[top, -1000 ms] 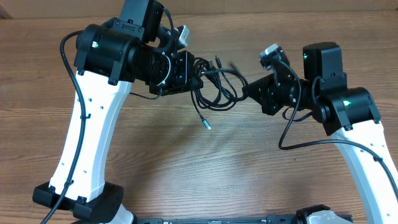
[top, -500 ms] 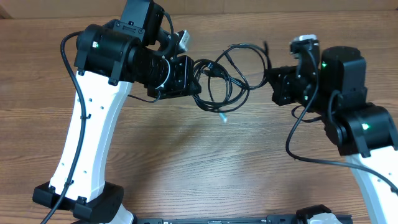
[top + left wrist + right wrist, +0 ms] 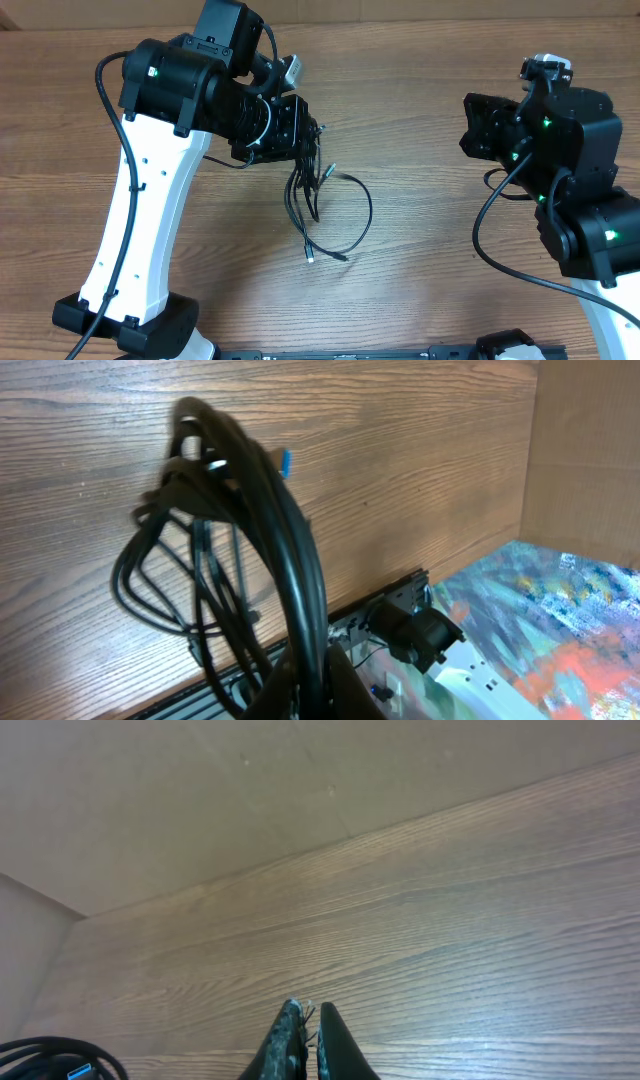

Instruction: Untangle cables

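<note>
Cables (image 3: 300, 195): thin black cords, bunched together, clamped in my left gripper (image 3: 306, 138). The bundle hangs down from the jaws toward the table (image 3: 420, 260), left of centre in the overhead view. One strand swings out to the right in a wide open loop and comes back near the bottom. The lowest ends reach the wood or sit somewhere above it, can't tell which. A light-coloured tip (image 3: 309, 256) shows at the bottom of the bunch.

Left wrist view: cables (image 3: 295, 560) rise out of my left gripper (image 3: 312, 675) as one thick arc, with several thinner loops spreading off to the left. Cords still crossed over each other, so not separated. Fingers closed tight on the base of the bundle.

My right gripper (image 3: 468, 125) is well apart from the cables, over on the right side of the table and pointing left. Right wrist view: right gripper (image 3: 308, 1032) with fingers (image 3: 290, 1035) pressed together, nothing between them, only bare wood ahead.
</note>
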`<state>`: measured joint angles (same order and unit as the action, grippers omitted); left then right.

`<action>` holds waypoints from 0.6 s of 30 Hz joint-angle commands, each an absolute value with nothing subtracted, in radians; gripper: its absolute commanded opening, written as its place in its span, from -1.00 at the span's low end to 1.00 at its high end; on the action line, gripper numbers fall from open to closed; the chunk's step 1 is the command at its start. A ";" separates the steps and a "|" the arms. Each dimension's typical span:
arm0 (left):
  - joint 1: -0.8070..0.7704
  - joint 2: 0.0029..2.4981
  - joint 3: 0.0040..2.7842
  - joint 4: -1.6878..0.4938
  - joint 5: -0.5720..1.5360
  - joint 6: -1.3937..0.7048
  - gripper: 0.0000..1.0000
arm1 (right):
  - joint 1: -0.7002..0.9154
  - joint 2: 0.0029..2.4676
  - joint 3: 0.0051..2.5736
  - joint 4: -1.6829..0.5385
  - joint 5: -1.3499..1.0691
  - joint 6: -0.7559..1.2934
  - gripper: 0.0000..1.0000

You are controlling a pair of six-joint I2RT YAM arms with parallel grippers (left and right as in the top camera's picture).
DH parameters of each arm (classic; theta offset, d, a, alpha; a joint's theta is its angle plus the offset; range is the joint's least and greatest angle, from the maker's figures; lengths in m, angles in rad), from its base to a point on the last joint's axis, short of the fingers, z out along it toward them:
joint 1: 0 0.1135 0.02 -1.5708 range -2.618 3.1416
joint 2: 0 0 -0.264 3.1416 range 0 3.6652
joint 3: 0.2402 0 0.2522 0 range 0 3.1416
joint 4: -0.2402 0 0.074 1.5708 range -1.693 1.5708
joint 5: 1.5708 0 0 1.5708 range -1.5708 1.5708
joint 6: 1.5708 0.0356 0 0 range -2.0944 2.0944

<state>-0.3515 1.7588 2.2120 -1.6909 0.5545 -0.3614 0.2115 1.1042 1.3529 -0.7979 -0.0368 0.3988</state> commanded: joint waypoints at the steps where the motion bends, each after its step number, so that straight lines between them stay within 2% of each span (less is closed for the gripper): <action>1: -0.347 1.739 2.216 -1.689 0.558 -0.332 -0.91 | 0.207 1.092 1.367 -0.797 -0.080 0.380 -0.68; 2: -0.347 1.739 2.216 -1.689 0.558 -0.332 -0.91 | 0.207 1.092 1.367 -0.799 -0.138 0.327 -0.28; 3: -0.347 1.739 2.216 -1.689 0.558 -0.332 -0.91 | 0.207 1.092 1.367 -0.807 -0.202 0.268 -0.02; 4: -0.347 1.739 2.216 -1.689 0.558 -0.332 -0.92 | 0.207 1.092 1.367 -0.810 -0.226 0.247 0.08; 5: -0.347 1.739 2.216 -1.689 0.558 -0.329 -0.91 | 0.207 1.092 1.367 -0.825 -0.297 0.192 0.28; 12: -0.347 1.739 2.216 -1.671 0.537 -0.284 -0.91 | 0.207 1.092 1.367 -0.917 -0.618 -0.041 0.29; 18: -0.348 1.739 2.216 -1.690 0.668 -0.017 -0.92 | 0.207 1.099 1.367 -1.016 -0.653 -0.179 0.30</action>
